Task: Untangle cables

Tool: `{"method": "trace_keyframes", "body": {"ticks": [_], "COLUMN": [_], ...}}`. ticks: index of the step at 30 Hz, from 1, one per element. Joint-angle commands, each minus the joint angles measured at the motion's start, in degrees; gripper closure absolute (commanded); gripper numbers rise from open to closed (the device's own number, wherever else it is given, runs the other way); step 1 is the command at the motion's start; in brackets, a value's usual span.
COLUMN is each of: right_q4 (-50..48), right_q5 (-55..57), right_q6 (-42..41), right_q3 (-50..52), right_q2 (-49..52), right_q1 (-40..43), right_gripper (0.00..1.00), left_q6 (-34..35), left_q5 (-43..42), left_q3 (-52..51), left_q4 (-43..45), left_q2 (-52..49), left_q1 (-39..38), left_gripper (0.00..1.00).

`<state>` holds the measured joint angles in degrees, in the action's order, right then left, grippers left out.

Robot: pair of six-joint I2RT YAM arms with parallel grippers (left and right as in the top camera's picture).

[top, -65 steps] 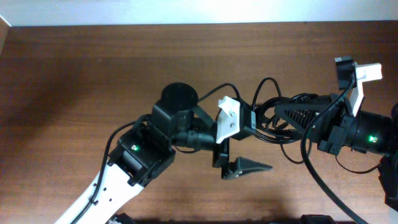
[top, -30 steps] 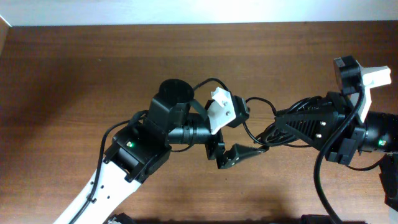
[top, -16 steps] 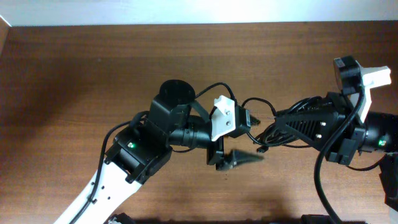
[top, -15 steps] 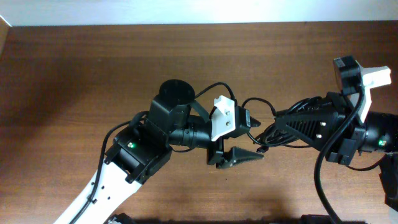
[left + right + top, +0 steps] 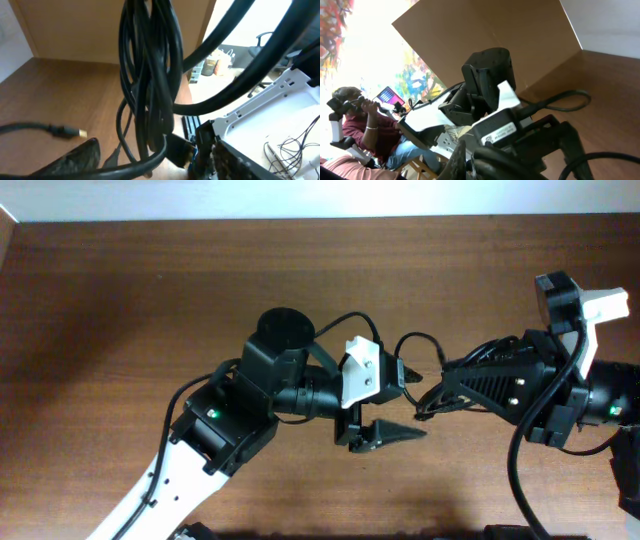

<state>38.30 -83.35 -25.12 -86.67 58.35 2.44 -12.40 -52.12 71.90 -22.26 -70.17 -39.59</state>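
**Left gripper** (image 5: 412, 402): jaws spread. The lower ribbed black finger (image 5: 390, 435) shows plainly from overhead, while the upper finger is largely masked by the white wrist bracket (image 5: 364, 370). In the left wrist view both fingers are cut off at the bottom edge.

**The thin black cables** (image 5: 147, 75) hang as a twisted bundle in the gap between those fingers, raised off the brown wooden table (image 5: 150, 300). The bundle's top runs out of frame. One loose strand ends in a small gold-tipped plug (image 5: 67, 131).

**Right gripper** (image 5: 432, 400): jaws pressed together on the bundle. The pinch point is buried under strands, and more coils drape over its black body. In its own wrist view the fingers are dark, blurred and cropped.

**Thick black arm cable** (image 5: 235, 70): crosses the foreground, with both ends cut off.
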Motion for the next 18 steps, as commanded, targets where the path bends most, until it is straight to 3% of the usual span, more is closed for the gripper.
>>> {"method": "trace_keyframes", "body": {"ticks": [1,3,5,6,11,13,15,18], "right_q4": [-0.7,-0.7,-0.7,-0.7,-0.7,-0.7,-0.9,-0.9], "right_q5": [-1.7,-1.7,-1.7,-1.7,-1.7,-1.7,-1.7,-1.8], "right_q6": [0.6,0.6,0.6,0.6,0.6,0.6,0.6,0.6], "right_q3": [-0.7,-0.7,-0.7,-0.7,-0.7,-0.7,-0.7,-0.7], "right_q2": [-0.5,-0.5,-0.5,-0.5,-0.5,-0.5,-0.5,-0.5], "right_q1": [0.2,0.2,0.2,0.2,0.2,0.2,0.2,0.2], "right_gripper": [0.96,0.96,0.96,0.96,0.96,0.96,0.96,0.96], "left_q6": [0.0,0.0,0.0,-0.5,-1.0,-1.0,-1.0,-1.0], "left_q5": [-0.8,-0.6,-0.6,-0.6,-0.1,1.4,2.1,6.2], "left_q3": [0.4,0.4,0.4,0.4,0.4,0.4,0.4,0.4], "left_q4": [1.3,2.2,2.5,2.5,2.5,2.5,2.5,1.7], "left_q2": [-0.4,-0.6,-0.9,-1.1,-1.8,-1.9,-1.9,-1.9], "left_q1": [-2.7,-3.9,-4.6,-4.9,-4.9,-4.9,-4.9,-4.9], "left_gripper": [0.18,0.11,0.12,0.16,0.73,0.88,0.97,1.00]}}
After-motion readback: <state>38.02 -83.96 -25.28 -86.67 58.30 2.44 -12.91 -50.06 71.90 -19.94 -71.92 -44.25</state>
